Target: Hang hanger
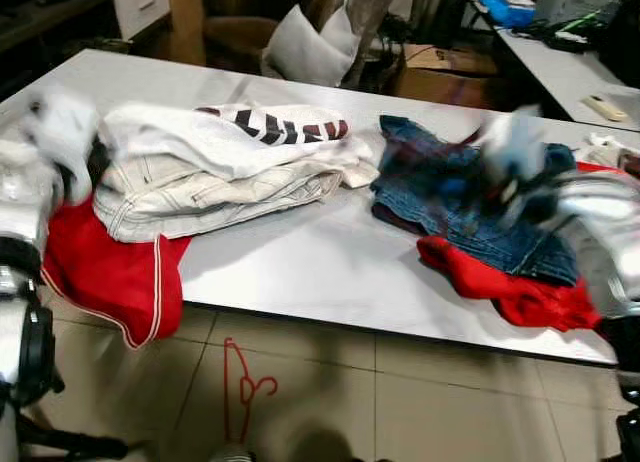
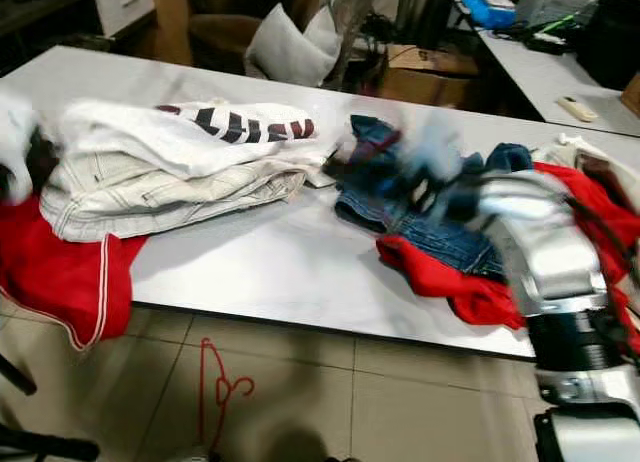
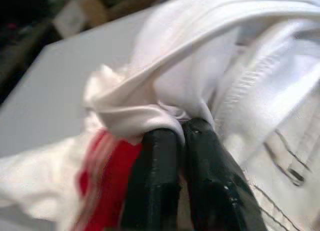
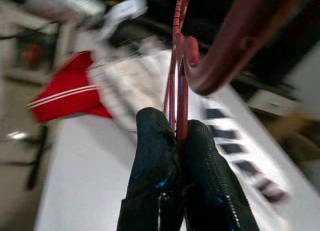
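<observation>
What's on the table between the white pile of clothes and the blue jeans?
Nothing much: between the white pile and the blue jeans lies a bare stretch of the white table, seen in both eye views. A red garment lies beside the jeans, nearer the table's front edge.

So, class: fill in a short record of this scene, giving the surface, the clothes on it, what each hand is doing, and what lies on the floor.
Surface: white table
Left pile: white clothes over a red garment that hangs off the edge
Right pile: blue denim on red cloth
Left hand: fingers together, pinching white fabric
Right hand: shut on a red hanger, blurred over the denim
Floor: second red hanger on the tiles
</observation>
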Available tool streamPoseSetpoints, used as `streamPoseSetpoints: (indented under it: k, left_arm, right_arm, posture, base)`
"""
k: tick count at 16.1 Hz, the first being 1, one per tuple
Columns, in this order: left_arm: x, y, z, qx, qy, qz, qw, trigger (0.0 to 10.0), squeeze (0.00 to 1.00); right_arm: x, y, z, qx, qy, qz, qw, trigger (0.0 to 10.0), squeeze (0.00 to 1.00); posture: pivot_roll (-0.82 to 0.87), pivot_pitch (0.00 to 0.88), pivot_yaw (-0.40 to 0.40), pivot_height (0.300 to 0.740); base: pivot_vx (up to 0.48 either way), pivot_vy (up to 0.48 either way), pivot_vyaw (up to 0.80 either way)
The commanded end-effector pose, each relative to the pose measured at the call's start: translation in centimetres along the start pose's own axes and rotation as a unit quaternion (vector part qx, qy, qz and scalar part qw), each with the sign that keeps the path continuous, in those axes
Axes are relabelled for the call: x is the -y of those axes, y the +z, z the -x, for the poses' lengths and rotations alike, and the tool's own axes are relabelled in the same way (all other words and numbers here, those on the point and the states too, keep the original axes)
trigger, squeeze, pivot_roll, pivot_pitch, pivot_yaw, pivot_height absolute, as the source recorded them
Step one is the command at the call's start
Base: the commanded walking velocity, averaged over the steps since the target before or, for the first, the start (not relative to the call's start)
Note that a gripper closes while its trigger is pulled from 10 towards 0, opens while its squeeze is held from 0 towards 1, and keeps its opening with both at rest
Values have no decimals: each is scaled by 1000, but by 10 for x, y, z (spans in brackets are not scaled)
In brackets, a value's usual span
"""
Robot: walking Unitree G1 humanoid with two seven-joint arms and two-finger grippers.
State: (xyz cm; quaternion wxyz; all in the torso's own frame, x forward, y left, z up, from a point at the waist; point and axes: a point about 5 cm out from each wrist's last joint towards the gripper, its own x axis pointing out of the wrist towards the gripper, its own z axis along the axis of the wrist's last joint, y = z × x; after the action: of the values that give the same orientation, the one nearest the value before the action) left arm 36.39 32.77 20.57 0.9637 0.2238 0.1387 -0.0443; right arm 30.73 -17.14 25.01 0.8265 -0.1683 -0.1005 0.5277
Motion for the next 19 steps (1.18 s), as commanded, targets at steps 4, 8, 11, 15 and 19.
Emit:
streamPoseSetpoints:
  k: [4, 8, 11, 15, 19]
  left_arm:
    - [-8, 4, 21, 11, -98, -42, 994, 10000, 1000]
    - [14, 38, 92, 93, -333, 30, 938, 10000, 1000]
    - [33, 84, 102, 237, -358, 94, 898, 10000, 1000]
    - [88, 95, 75, 273, -243, 169, 915, 10000, 0]
    - [137, 77, 60, 255, -169, 169, 937, 10000, 0]
  right_arm:
    - [-3, -4, 2, 1, -85, -38, 996, 10000, 0]
    - [-36, -20, -2, -7, -185, -146, 972, 10000, 0]
    - [-48, -27, 1, -33, -257, -196, 946, 10000, 0]
    - [-51, -25, 3, -37, -374, -190, 907, 10000, 0]
    - [-60, -34, 12, -72, -436, -198, 875, 10000, 0]
  posture:
    - [-64, 0, -18, 740]
    - [-67, 0, -34, 740]
    - [-69, 0, -43, 740]
    - [-82, 0, -48, 740]
    - [-107, 0, -31, 740]
  base:
    - [0, 0, 0]
    - [0, 0, 0]
    - [0, 0, 0]
    - [0, 0, 0]
    - [0, 0, 0]
